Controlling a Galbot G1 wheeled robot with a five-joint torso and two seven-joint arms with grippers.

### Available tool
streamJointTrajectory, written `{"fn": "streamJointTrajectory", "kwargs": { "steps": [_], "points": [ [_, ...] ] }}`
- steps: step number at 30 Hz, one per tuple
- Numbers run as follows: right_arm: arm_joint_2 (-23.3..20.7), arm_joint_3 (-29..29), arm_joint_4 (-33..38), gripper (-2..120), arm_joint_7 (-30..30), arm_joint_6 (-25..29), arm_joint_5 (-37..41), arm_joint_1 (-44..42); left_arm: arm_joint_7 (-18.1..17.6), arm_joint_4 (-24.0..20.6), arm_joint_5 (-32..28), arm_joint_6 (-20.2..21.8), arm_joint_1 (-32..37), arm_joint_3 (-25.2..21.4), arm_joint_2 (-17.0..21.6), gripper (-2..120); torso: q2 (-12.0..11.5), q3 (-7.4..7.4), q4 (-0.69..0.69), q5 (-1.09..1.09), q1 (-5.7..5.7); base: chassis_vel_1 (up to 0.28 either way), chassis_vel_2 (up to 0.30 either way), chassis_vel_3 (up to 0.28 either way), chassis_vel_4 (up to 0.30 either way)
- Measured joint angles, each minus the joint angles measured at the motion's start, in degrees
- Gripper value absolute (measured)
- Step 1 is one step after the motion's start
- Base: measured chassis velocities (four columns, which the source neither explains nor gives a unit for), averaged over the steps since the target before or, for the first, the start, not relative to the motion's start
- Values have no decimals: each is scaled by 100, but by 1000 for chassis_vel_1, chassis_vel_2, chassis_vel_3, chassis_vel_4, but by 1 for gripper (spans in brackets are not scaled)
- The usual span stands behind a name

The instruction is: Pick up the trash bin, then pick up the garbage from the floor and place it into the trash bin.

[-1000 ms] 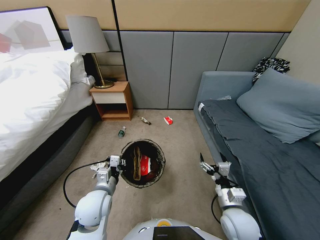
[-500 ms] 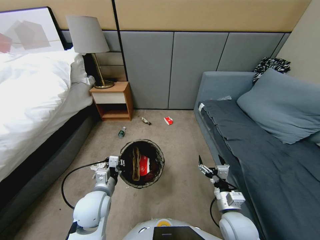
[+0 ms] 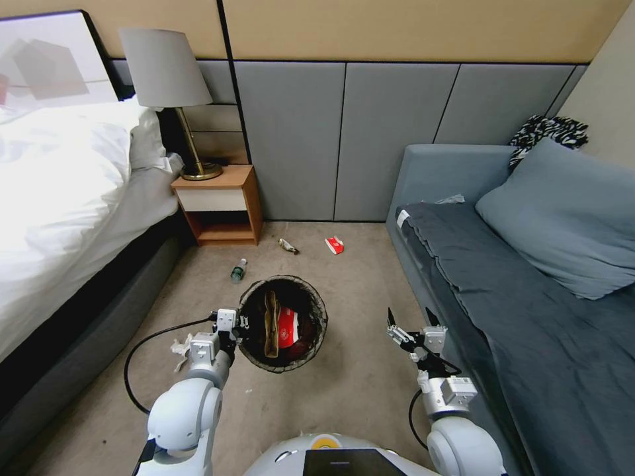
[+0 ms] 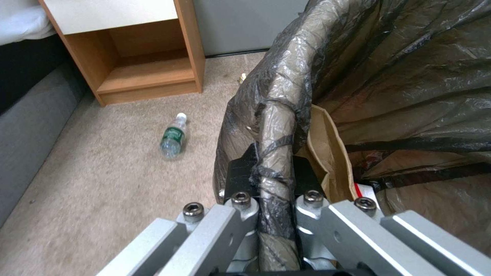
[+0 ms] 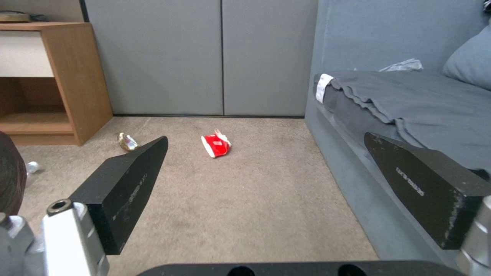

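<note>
My left gripper [image 3: 231, 325] is shut on the near-left rim of the trash bin [image 3: 323, 311], which it holds above the carpet. The left wrist view shows its fingers [image 4: 240, 180] clamping the dark liner over the bin's rim [image 4: 276, 126]. A brown paper bag [image 3: 270, 322] and a red packet [image 3: 288, 327] lie inside. Garbage on the floor: a red-and-white packet [image 3: 335, 244] [image 5: 216, 143], a crumpled wrapper [image 3: 287, 246] [image 5: 127, 141], a clear bottle [image 3: 238, 270] [image 4: 173, 136] and a white tissue [image 3: 180, 345]. My right gripper [image 3: 410, 320] [image 5: 276, 172] hangs open beside the sofa, pointing toward the red packet.
A wooden nightstand [image 3: 221, 205] with a lamp [image 3: 165, 73] stands at the back left beside the bed [image 3: 59, 198]. A grey sofa [image 3: 516, 297] runs along the right. Grey wall panels [image 3: 331, 139] close the back. Open carpet [image 3: 357, 277] lies between bin and litter.
The whole view has shifted a little, so the camera moved. My right gripper sits slightly more to the left and nearer. The left gripper keeps its hold on the bin.
</note>
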Motion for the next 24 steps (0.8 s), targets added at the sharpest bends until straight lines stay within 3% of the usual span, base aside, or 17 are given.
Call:
{"fn": "streamJointTrajectory", "kwargs": {
  "steps": [24],
  "points": [
    [36, 49, -125, 100, 13, -15, -99, 46, -11, -37, 121, -8, 30, 60, -58, 1, 0, 0, 0, 1, 0, -124, 121, 126, -124]
  ]
}}
